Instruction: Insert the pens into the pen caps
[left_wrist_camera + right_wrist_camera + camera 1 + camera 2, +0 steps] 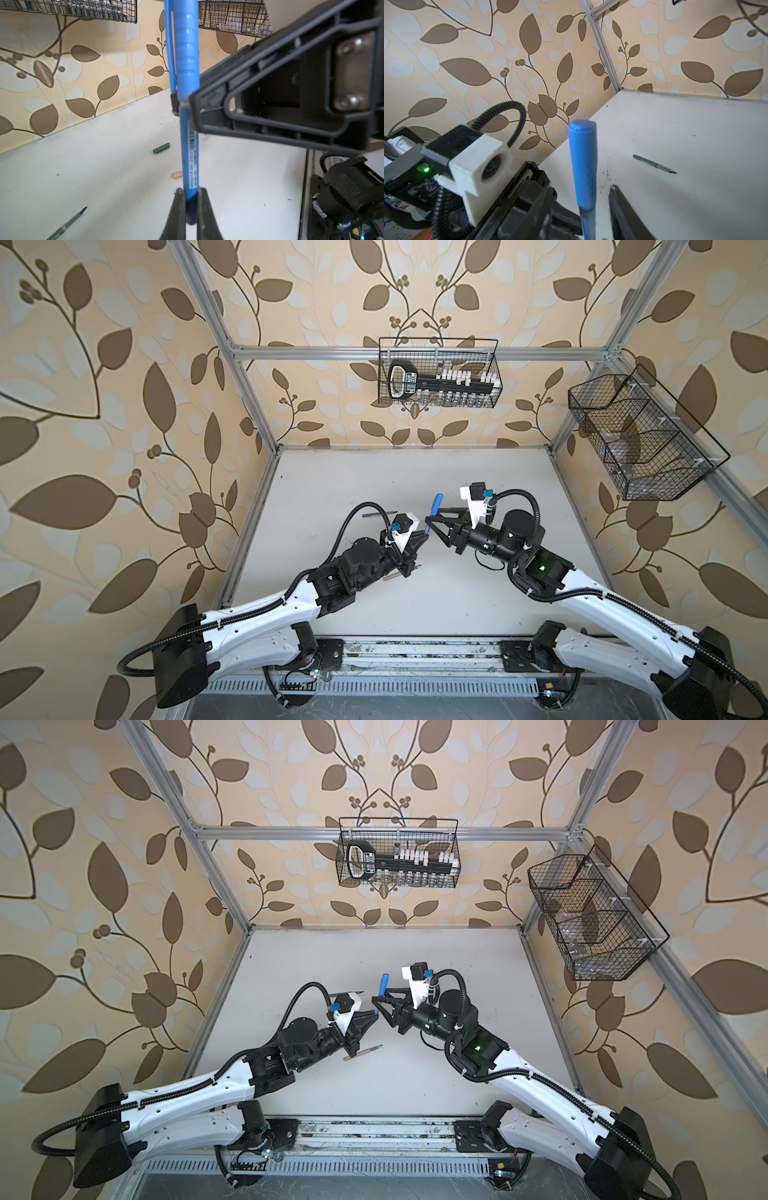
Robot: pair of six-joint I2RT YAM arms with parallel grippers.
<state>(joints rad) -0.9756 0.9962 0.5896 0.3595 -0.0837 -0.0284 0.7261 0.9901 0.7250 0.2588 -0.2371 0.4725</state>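
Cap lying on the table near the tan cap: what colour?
Green, with a ribbed surface. The cap shows best in the left wrist view, near the tan cap.

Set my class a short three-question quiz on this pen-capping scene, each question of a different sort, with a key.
1. True or false: the left gripper is shut on the blue pen.
2. Which colour of pen has a cap over its tip? A green, B tan, C blue.
3. In the left wrist view, how many loose caps lie on the table, and of what colours?

Key
1. True: its fingers pinch the barrel's end.
2. C: the blue cap sits over that pen's tip; the other two pens lie bare-tipped.
3. Two: the green cap and the tan cap.
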